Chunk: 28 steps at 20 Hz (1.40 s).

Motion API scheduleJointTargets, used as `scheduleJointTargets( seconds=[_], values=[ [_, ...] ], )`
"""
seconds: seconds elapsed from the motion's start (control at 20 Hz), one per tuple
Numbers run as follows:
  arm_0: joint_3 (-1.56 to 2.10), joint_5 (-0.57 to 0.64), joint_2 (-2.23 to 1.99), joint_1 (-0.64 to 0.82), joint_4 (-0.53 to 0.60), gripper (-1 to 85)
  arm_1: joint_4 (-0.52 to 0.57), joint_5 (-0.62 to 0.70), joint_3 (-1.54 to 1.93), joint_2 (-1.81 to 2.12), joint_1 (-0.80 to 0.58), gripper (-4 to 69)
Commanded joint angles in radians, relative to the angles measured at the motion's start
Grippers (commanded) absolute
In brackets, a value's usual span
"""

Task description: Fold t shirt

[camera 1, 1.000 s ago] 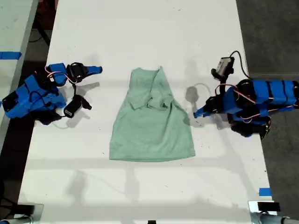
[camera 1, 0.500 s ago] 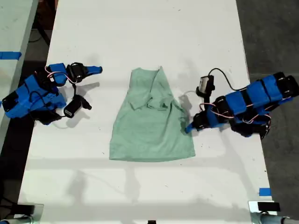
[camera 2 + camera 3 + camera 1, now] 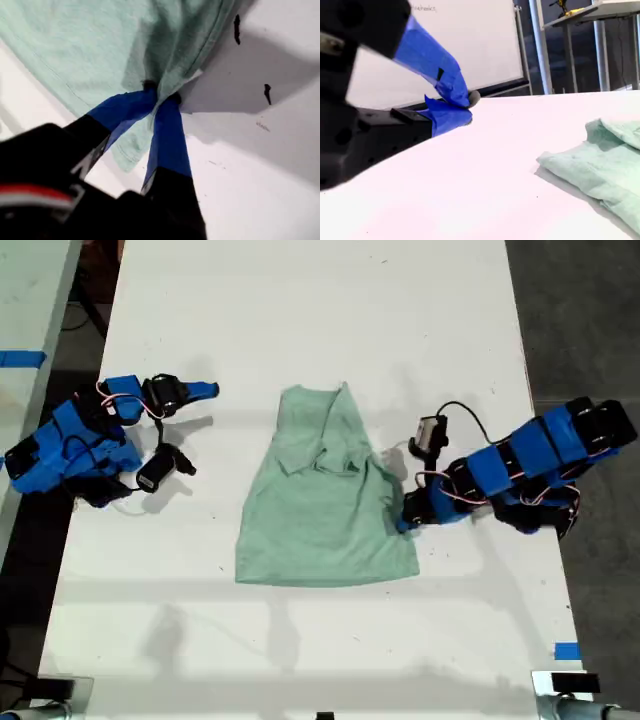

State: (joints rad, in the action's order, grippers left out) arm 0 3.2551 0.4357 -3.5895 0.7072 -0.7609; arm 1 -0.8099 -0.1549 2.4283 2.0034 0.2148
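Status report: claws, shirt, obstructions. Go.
First claw shut on the shirt edge at the exterior view's right. Second claw shut, empty, parked off the cloth. Shirt flat, sleeves folded in. Nothing in the way.

A lab or workshop room is shown. A long white table (image 3: 320, 320) is bordered by dark floor (image 3: 580, 310), with a blue tape mark (image 3: 567, 651) at 4 o'clock in the exterior view. A whiteboard (image 3: 470, 45) and metal-legged benches (image 3: 580, 30) are seen in the second wrist view.
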Motion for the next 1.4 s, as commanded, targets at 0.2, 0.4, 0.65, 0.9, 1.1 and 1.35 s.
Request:
scheduleJointTargets(
  seconds=[0.2, 0.4, 0.65, 0.9, 1.1, 1.35],
  values=[
    [0.041, -0.023, -0.008, -0.003, -0.003, -0.2, -0.459, -0.107, -0.049, 0.311, 0.04, 0.2],
    [0.041, -0.023, -0.008, 0.0, -0.003, -0.2, -0.522, 0.031, -0.233, 0.345, -0.006, 0.1],
    [0.041, -0.023, -0.008, 0.0, -0.003, -0.2, -0.517, 0.229, -0.778, -0.127, -0.008, 0.1],
    [0.041, -0.023, -0.008, -0.003, -0.003, -0.2, -0.48, 0.302, -1.134, -0.586, 0.012, 0.1],
    [0.041, -0.021, -0.008, -0.005, -0.003, -0.2, -0.469, 0.302, -1.183, -0.667, 0.014, 18.6],
    [0.041, -0.02, -0.008, -0.005, -0.003, -0.2, -0.675, 0.322, -1.262, -0.526, -0.005, 22.6]
  ],
)
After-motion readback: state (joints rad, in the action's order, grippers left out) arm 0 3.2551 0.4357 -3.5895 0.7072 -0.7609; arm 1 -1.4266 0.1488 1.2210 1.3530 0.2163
